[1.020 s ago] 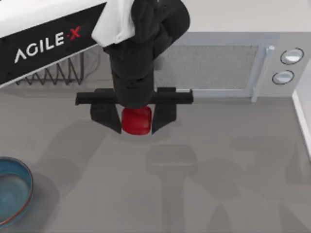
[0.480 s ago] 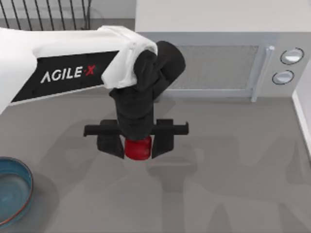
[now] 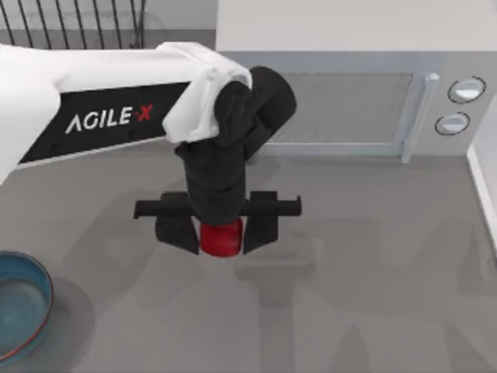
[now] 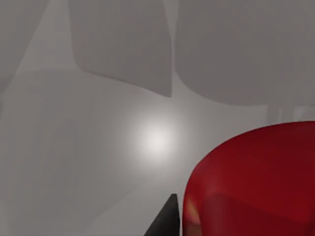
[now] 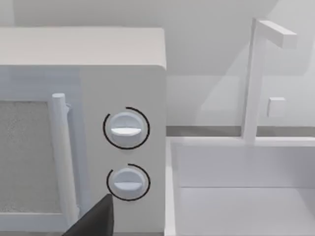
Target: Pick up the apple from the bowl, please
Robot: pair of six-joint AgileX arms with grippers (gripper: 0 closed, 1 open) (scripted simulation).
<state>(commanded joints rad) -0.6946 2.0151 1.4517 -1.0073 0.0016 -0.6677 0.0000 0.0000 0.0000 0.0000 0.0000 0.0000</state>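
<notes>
One apple [image 3: 220,238], red and glossy, pinched between the two black fingers of the left end effector [image 3: 220,233], held above the grey surface [image 3: 373,295] near the middle of the scene and well to the right of the bowl [image 3: 23,311], which sits at the near left edge. Left wrist view: apple [image 4: 251,182] large and close, a dark fingertip [image 4: 165,221] just beside it, bare surface beyond. Bowl: blue-teal, no fruit visible inside the part in view; pick judged essentially done. Handling note: keep the pinch steady and centred on the round fruit, hold the wrist level, avoid sudden swings, since a glossy sphere can roll out of a flat two-finger grip. Background: microwave [image 3: 342,101] on the far side, two dials [image 3: 466,89] at its right. Right arm: parked at the right, its wrist view facing the microwave dials [image 5: 125,129]; whether its end effector is spread cannot be told. Change from half a second earlier: almost none, apple and left arm in the same place; a second earlier the arm was farther back and the apple farther from the camera's near edge.
</notes>
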